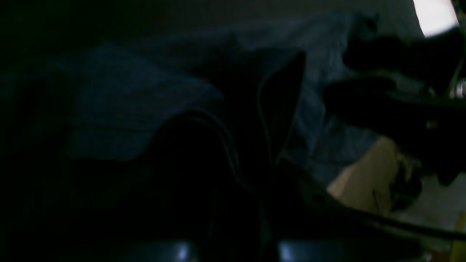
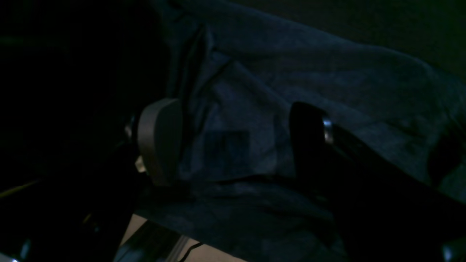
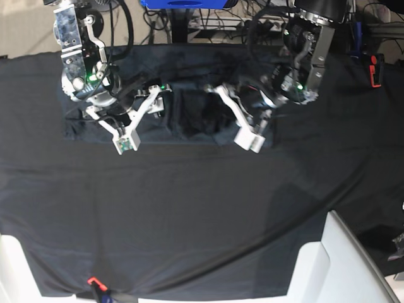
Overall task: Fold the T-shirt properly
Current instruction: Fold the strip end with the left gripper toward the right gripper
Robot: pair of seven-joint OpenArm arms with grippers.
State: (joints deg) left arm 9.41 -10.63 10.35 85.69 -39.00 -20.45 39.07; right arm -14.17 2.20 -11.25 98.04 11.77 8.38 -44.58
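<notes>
From my remote station I saw the black tablecloth [image 3: 189,214] covering nearly the whole table, creased in long arcs toward the near edge, where pale floor showed at the corners. A white box-like object [image 3: 334,265] stood at the near right corner, overlapping the cloth's edge. Behind the table the room was cluttered with dark cables [image 3: 252,16] and a blue object [image 3: 183,3] at the top of the base view.

The T-shirt [image 3: 189,113] lay along the far side of the table, a dark slate-grey mass only slightly lighter than the cloth, stretching between the two arms and bunched in the middle. Its exact outline was hard to tell against the cloth.

The right arm [image 3: 82,57] stood on the base view's left and the left arm [image 3: 306,57] on its right, both reaching down onto the shirt. The right gripper [image 2: 233,142] sat with its jaws spread wide, one pale finger and one dark finger on either side of wrinkled grey knit that lay between them; I could not tell whether they pressed on it. The left gripper [image 3: 249,136] was clenched; the left wrist view was too dark and blurred to show whether fabric was caught in it, though grey fabric filled the background there.

A small red clip [image 3: 93,281] sat at the cloth's near edge.
</notes>
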